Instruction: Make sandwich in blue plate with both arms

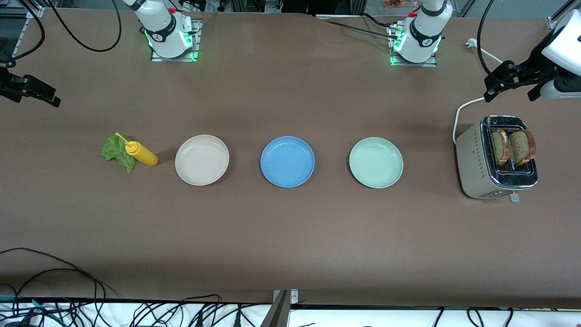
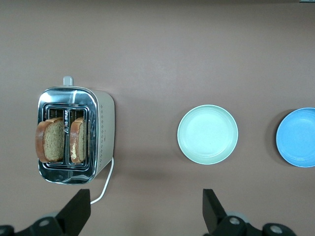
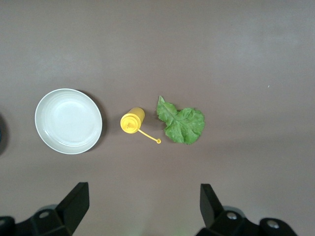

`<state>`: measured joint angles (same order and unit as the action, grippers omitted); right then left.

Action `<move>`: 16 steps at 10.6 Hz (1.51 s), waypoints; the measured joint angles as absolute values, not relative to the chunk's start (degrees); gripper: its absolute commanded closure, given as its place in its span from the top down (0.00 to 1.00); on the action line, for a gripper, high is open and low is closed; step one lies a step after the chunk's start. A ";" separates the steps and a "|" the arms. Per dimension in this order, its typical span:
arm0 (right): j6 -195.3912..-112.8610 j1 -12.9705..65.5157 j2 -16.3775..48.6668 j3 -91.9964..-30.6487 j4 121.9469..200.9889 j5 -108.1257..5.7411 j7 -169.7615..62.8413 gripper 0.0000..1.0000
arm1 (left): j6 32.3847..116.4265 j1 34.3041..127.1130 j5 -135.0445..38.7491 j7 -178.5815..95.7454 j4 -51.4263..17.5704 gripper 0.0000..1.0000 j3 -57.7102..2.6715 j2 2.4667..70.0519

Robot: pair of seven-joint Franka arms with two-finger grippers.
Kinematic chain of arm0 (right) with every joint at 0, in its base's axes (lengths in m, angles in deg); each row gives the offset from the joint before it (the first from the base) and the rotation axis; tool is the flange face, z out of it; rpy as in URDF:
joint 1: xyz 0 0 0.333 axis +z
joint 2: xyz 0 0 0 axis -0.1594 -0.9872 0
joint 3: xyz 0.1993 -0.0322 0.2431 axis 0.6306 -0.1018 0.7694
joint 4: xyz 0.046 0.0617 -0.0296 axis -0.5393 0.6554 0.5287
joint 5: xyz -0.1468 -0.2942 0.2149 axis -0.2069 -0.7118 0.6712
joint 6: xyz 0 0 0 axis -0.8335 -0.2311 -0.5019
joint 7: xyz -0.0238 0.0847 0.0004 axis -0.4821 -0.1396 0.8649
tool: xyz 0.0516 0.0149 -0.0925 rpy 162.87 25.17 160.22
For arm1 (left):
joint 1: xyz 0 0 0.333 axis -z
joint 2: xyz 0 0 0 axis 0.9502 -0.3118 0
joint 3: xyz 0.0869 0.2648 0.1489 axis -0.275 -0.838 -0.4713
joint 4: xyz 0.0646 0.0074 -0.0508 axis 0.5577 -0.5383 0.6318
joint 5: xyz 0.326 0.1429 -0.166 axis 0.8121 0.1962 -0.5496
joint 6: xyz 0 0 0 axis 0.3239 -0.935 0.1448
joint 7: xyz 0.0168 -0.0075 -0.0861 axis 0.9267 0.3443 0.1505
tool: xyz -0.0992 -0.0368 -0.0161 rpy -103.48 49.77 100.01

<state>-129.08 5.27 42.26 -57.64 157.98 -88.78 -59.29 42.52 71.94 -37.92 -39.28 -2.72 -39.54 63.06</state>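
The blue plate sits bare in the middle of a row of three plates; its edge also shows in the left wrist view. Two brown bread slices stand upright in the slots of a silver toaster at the left arm's end. A green lettuce leaf lies at the right arm's end. My left gripper hangs open and holds nothing, high over the table beside the toaster. My right gripper is open too, high over bare table by the lettuce.
A beige plate and a mint-green plate flank the blue one. A yellow squeeze bottle stands beside the lettuce. The toaster's white cable runs toward the robot bases. Loose cables lie along the table's front edge.
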 measured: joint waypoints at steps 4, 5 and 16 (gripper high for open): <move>-129.08 5.27 42.26 -57.64 157.98 -88.78 -59.29 1.00 | 42.52 71.94 -37.92 -39.28 -2.72 1.00 -39.52 63.06; -129.08 5.27 42.26 -57.63 157.98 -88.78 -59.29 1.00 | 42.52 71.95 -37.92 -39.28 -2.72 1.00 -39.50 63.06; -129.08 5.27 42.26 -57.63 157.98 -88.78 -59.29 1.00 | 42.52 72.09 -37.92 -39.28 -2.72 1.00 -38.56 63.06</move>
<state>-129.08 5.27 42.26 -57.63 157.98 -88.78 -59.29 42.52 72.09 -37.92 -39.28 -2.72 -38.56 63.06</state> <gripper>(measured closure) 0.000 0.000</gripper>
